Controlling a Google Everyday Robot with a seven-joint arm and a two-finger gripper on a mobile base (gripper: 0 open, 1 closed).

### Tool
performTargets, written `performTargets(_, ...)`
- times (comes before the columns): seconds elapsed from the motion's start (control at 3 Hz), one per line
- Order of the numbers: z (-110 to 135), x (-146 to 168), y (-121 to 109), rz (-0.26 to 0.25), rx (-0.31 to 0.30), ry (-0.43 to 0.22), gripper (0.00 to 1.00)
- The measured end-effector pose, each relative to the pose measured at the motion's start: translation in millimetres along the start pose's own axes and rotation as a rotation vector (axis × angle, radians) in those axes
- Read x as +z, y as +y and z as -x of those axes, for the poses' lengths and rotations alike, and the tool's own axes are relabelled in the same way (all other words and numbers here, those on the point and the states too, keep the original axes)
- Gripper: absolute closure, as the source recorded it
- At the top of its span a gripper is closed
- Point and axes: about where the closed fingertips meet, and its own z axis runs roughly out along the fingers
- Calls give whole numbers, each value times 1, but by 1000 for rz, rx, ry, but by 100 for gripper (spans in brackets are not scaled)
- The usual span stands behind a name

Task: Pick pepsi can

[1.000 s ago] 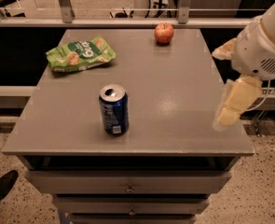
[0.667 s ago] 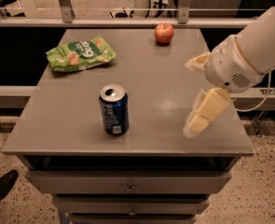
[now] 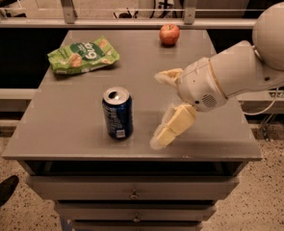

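The pepsi can [image 3: 117,113] is dark blue with a silver top and stands upright near the front middle of the grey table [image 3: 59,129]. My gripper [image 3: 157,109] is to the right of the can, a short gap away, at about the can's height. Its two pale fingers are spread apart, one fingertip [image 3: 164,76] behind and one [image 3: 161,137] in front, and nothing is held between them. The white arm reaches in from the right.
A green chip bag [image 3: 83,55] lies at the back left of the table. A red apple [image 3: 169,33] sits at the back middle. Drawers run below the table's front edge [image 3: 132,194]. A metal rail stands behind the table.
The arm and gripper have moved left across the table, from near the right edge to close beside the can. The can, bag and apple have not moved.
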Motion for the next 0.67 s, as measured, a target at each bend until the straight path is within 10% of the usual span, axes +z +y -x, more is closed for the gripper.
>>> performTargets(0.67,21,67,4,52,23,-181,0)
